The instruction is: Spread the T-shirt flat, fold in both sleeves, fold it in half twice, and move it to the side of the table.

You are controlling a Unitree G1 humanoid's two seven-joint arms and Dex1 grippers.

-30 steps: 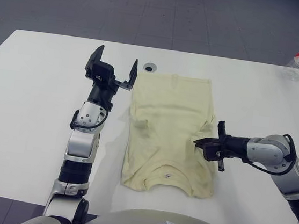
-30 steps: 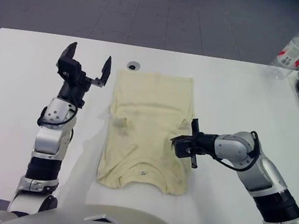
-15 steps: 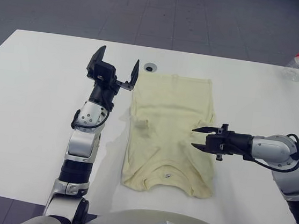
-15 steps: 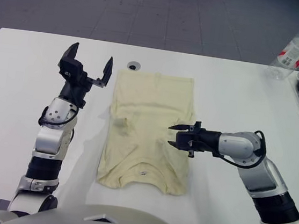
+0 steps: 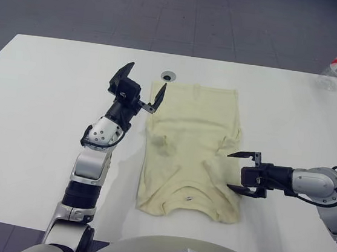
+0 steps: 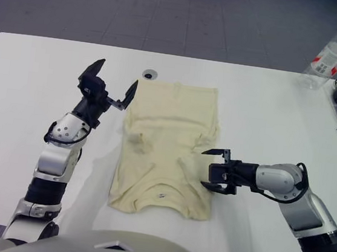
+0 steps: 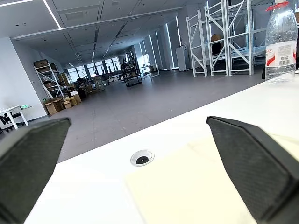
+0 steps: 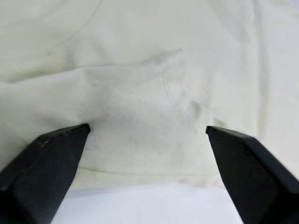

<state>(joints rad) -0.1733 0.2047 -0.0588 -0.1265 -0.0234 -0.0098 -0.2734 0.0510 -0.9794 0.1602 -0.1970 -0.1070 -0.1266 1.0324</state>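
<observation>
- Head views: find the T-shirt lying lengthwise on the table, collar end nearest the robot. Both sleeves look tucked in over the body, though wrinkles make the left one hard to confirm.
- Note the left gripper hovering over the T-shirt's far left corner, jaws wide apart and holding nothing. Note the right gripper just beside the T-shirt's right edge near the collar end, equally spread and empty.
- Treat the first half fold, hem to collar, as the likely step in hand.
- Left wrist view: see dark fingers well above the T-shirt's hem corner, with the cable hole just beyond it. Come down low, slide one finger under the corner, then pinch every layer.
- Right wrist view: see fingers flanking the folded sleeve at the T-shirt's right edge. For an even fold, take the T-shirt's far right corner instead, matching the left.
- Lift both corners together, carry them level, and lay hem on collar without dragging the sleeves loose.
</observation>
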